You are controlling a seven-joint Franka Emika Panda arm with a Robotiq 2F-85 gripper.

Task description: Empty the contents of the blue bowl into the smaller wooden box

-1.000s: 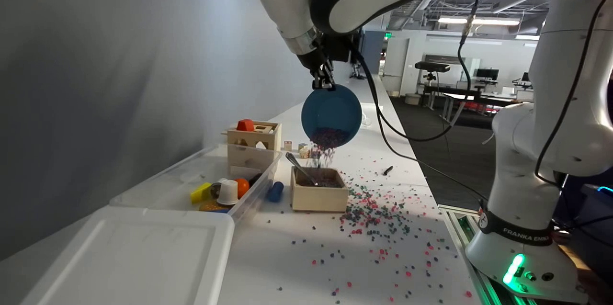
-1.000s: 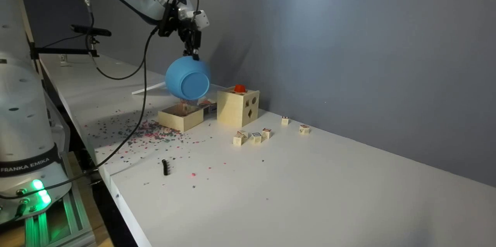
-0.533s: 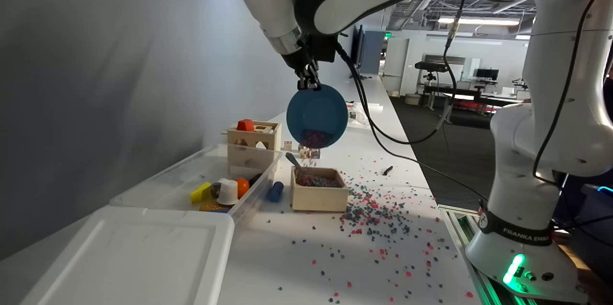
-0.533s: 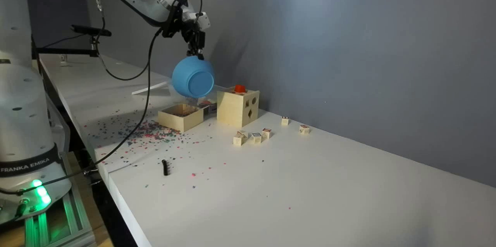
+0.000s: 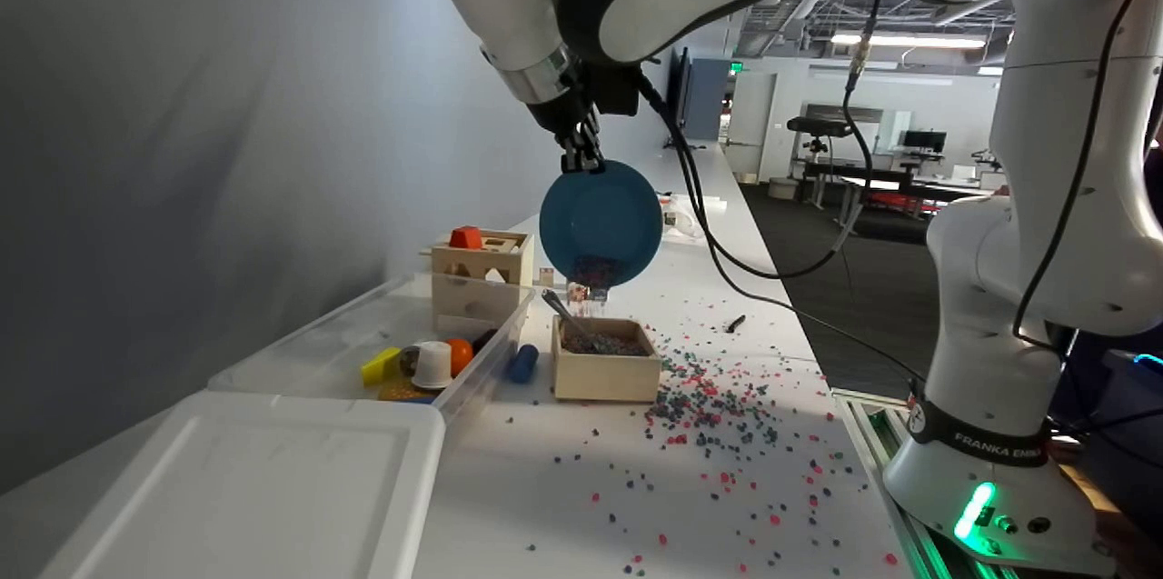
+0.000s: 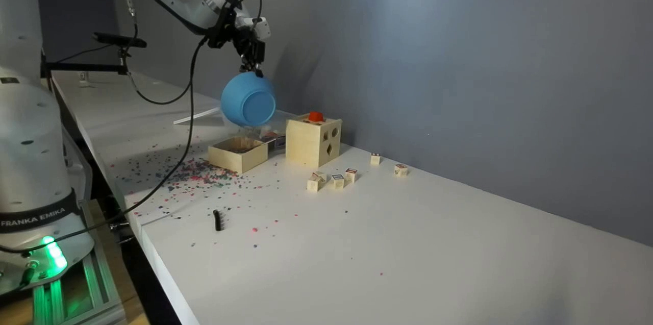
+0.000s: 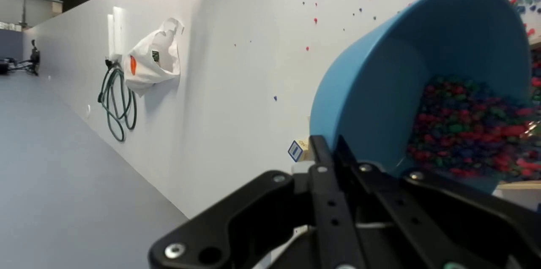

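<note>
My gripper (image 7: 334, 144) is shut on the rim of the blue bowl (image 7: 380, 74). In both exterior views the bowl (image 5: 600, 215) (image 6: 248, 99) hangs steeply tilted beneath the gripper (image 5: 583, 166) (image 6: 252, 71), above the smaller wooden box (image 5: 607, 377) (image 6: 228, 158). The contents, tiny red, green and blue bits (image 7: 460, 129), lie in the bowl's lower side and spill over its low edge in the wrist view. In an exterior view a thin stream falls toward the box's far side. Bits cover the box's inside, where a metal spoon (image 5: 571, 322) leans.
Many loose bits (image 5: 709, 402) lie scattered beside the box. A taller wooden box (image 5: 482, 274) with a red piece on top and a clear plastic bin (image 5: 363, 334) of toys stand near the wall. Several letter blocks (image 6: 337, 181) and a small black piece (image 6: 218, 220) lie on the table.
The bowl and gripper have shifted left in an exterior view, toward the wall, then nearly stopped. The falling stream is thinner. Less is in the bowl, and more bits show in the box.
</note>
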